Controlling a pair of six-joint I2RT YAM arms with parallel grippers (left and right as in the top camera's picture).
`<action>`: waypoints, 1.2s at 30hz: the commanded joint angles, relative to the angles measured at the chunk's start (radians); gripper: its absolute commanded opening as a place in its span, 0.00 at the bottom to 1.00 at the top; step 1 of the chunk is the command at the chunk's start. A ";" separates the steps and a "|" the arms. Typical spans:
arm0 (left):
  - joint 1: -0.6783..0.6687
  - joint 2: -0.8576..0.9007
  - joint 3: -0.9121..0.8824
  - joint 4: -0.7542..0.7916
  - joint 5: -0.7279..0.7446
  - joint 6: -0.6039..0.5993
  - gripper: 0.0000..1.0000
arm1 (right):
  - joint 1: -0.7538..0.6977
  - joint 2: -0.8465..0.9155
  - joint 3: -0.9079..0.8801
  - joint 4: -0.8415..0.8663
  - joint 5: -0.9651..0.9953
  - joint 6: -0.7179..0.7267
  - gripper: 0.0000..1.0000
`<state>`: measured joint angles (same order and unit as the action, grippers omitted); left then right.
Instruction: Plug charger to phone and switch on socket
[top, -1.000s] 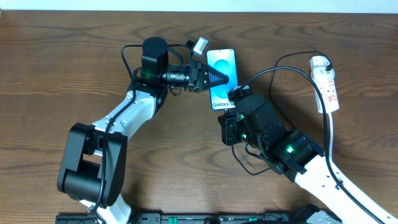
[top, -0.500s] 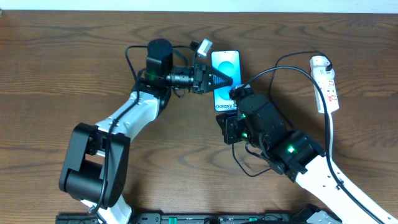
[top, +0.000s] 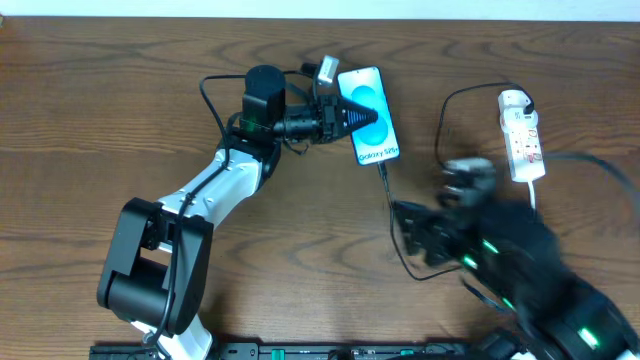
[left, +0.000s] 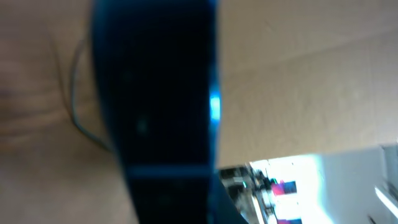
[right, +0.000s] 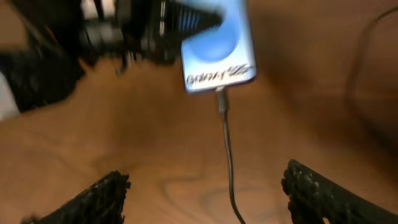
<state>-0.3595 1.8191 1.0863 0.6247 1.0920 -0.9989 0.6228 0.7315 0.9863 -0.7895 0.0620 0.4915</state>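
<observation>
Phone, slim and slick, sits clamped in your left gripper, left of the socket, charger plugged in. Your right gripper gapes empty. Socket looks light: press straight down or it slides.

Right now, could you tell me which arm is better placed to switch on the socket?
Right: the right tool is open and empty, and the socket lies on its side. The left tool is shut on the phone, farther away.

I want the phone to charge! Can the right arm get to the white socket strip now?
Probably yes. The right hand is open and empty, and the socket strip lies on its side; only the thin black cable loops between.
</observation>
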 joint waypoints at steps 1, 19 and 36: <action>-0.041 -0.018 0.002 0.008 -0.129 -0.008 0.07 | -0.014 -0.139 0.027 -0.017 0.231 0.002 0.84; -0.100 0.102 0.367 -0.848 -0.206 0.564 0.07 | -0.014 -0.261 0.026 -0.023 0.384 0.040 0.89; -0.100 0.397 0.463 -0.866 0.042 0.562 0.07 | -0.014 -0.260 0.026 -0.052 0.384 0.047 0.89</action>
<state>-0.4610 2.2230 1.5074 -0.2447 1.0611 -0.4652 0.6182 0.4664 1.0050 -0.8383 0.4274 0.5262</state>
